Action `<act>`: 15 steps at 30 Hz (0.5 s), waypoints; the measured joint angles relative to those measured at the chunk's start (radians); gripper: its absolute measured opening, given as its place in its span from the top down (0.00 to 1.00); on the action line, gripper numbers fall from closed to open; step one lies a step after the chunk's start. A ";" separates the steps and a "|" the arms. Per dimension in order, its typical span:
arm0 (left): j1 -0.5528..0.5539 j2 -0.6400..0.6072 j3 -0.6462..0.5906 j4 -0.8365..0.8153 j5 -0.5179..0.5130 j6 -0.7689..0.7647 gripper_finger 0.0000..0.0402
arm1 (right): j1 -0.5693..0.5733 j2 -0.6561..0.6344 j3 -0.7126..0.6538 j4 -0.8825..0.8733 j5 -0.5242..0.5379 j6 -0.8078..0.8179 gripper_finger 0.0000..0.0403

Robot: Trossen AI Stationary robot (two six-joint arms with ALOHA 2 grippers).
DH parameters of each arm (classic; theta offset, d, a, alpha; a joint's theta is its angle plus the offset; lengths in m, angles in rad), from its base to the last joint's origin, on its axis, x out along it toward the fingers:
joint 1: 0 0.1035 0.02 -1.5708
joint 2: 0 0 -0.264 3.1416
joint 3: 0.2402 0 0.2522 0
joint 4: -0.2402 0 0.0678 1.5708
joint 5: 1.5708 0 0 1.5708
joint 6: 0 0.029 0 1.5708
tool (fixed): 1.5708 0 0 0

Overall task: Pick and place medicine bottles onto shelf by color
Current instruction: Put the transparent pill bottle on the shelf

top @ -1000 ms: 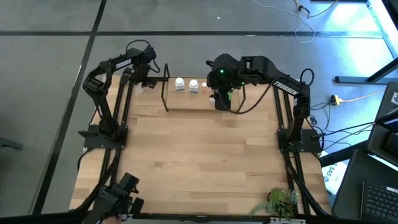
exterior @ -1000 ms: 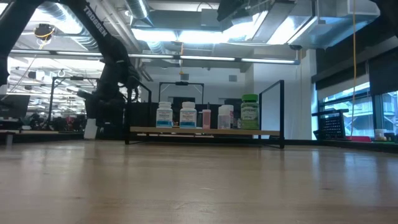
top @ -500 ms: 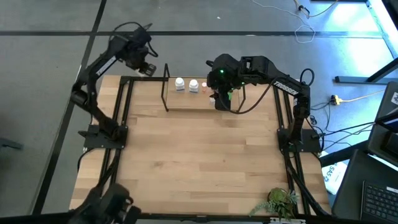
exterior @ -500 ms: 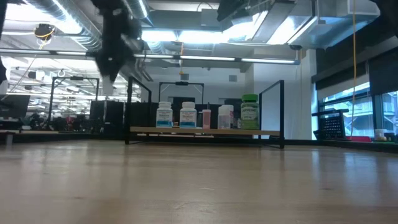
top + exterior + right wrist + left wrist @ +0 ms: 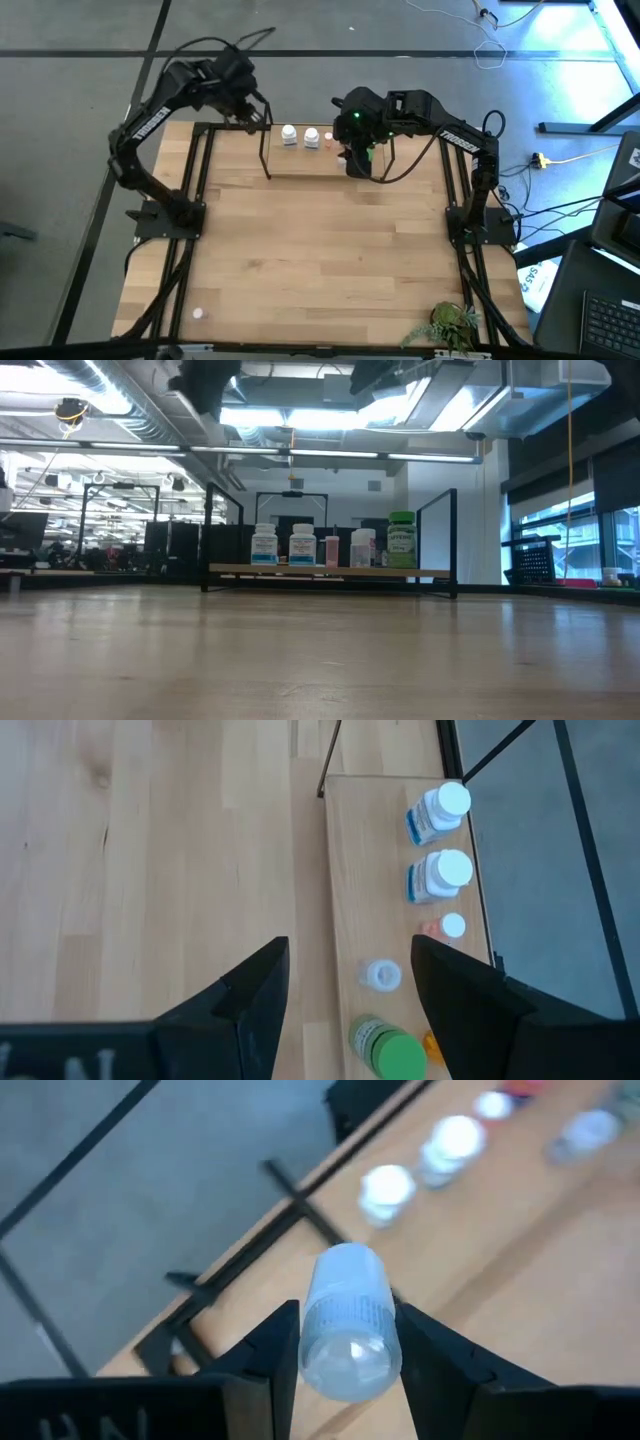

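Observation:
My left gripper [image 5: 250, 106] hangs high over the table's far left corner, just left of the shelf [image 5: 300, 158], shut on a small whitish medicine bottle [image 5: 348, 1310]. On the shelf's board [image 5: 350, 870] stand two white bottles [image 5: 437, 875], a pink one [image 5: 445, 927], a clear one [image 5: 380, 975], a green one [image 5: 385, 1048] and an orange one [image 5: 432, 1042], each on its base. My right gripper [image 5: 350, 948] hovers open above the shelf's right end [image 5: 357, 160], touching nothing. My left gripper pinches the whitish bottle by opposite sides of its body [image 5: 312, 1342] between its two fingers [image 5: 275, 1355]. The fingers slant downward. The bottle lies along them with one round end [image 5: 350, 1365] toward the wrist, lifted clear of table and shelf.
Thin black wire uprights [image 5: 266, 140] stand at the shelf's ends. In the low view the bottles stand in a row [image 5: 302, 545] on the shelf. A leafy plant [image 5: 450, 325] sits at the near right corner and a small white object [image 5: 197, 313] lies near the near left corner.
My left gripper has risen steeply from table height at the far left corner, taking the bottle up clear of the table, and has swung toward the shelf's left end while tipping. My right gripper has kept still.

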 joint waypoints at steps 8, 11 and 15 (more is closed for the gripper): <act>-0.200 0.023 0.000 0.012 0.000 0.002 0.68 | 0.000 -0.040 -0.001 -0.016 0.001 0.039 0.47; -0.251 0.048 0.000 0.022 0.003 0.023 0.68 | 0.000 -0.056 -0.001 -0.008 0.006 0.057 0.47; -0.309 0.117 0.001 0.071 0.003 0.039 0.68 | 0.000 -0.066 -0.001 -0.006 0.027 0.059 0.47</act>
